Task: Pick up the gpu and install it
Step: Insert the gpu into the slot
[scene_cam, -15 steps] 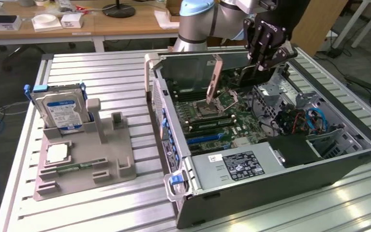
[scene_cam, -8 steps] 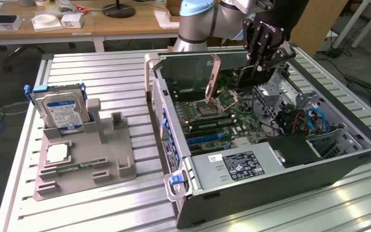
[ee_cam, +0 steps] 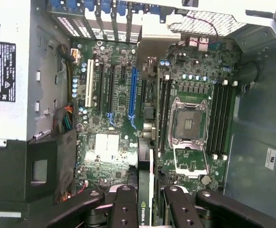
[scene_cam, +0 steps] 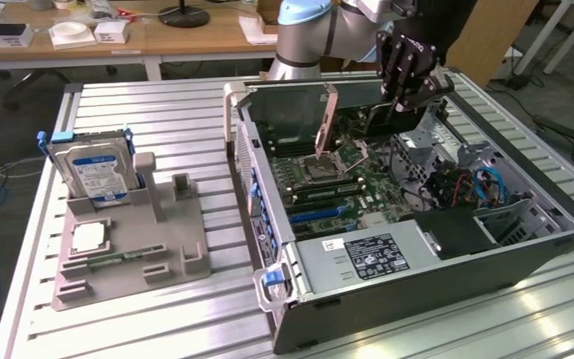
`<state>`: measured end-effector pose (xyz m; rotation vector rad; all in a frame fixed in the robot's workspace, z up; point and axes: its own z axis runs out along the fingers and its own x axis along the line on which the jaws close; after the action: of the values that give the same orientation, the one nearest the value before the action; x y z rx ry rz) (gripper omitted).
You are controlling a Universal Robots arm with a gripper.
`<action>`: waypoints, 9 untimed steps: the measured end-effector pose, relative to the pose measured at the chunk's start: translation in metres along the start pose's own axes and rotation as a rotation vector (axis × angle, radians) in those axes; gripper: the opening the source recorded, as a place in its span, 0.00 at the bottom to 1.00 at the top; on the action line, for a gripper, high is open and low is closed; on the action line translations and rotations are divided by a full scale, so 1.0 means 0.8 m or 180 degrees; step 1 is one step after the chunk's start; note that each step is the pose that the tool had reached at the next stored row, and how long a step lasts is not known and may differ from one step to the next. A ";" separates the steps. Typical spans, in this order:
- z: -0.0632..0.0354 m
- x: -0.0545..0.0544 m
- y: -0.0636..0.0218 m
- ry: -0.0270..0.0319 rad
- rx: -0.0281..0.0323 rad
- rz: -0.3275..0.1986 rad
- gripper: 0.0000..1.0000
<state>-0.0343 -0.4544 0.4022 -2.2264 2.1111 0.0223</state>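
My gripper [scene_cam: 406, 101] hangs over the open computer case [scene_cam: 526, 247], shut on the gpu [scene_cam: 372, 123]. The card is held on edge above the motherboard [scene_cam: 352, 187], its silver bracket [scene_cam: 325, 112] pointing toward the exterior view's left. In the wrist view the gpu [ee_cam: 145, 161] shows edge-on, a thin dark strip with a green logo, clamped between the two black fingers [ee_cam: 126, 204] of the gripper [ee_cam: 146, 192]. Below it lie the long blue expansion slot [ee_cam: 133, 95] and the open processor socket [ee_cam: 190, 126]. The card is well clear of the board.
A grey fixture [scene_cam: 167, 254] on the slatted table holds a silver hard drive with a blue-white label [scene_cam: 93, 172], a processor chip [scene_cam: 87, 235] and a narrow green memory stick [scene_cam: 117, 258]. The power supply [scene_cam: 367, 254] and a drive cage [scene_cam: 511, 221] fill the case's near end.
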 end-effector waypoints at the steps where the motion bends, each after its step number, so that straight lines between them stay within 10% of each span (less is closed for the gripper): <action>1: 0.001 0.000 0.001 0.0000 0.0001 0.0013 0.26; 9: 0.011 0.000 0.018 0.0002 0.0002 0.0029 0.26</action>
<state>-0.0483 -0.4543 0.3929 -2.2168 2.1212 0.0216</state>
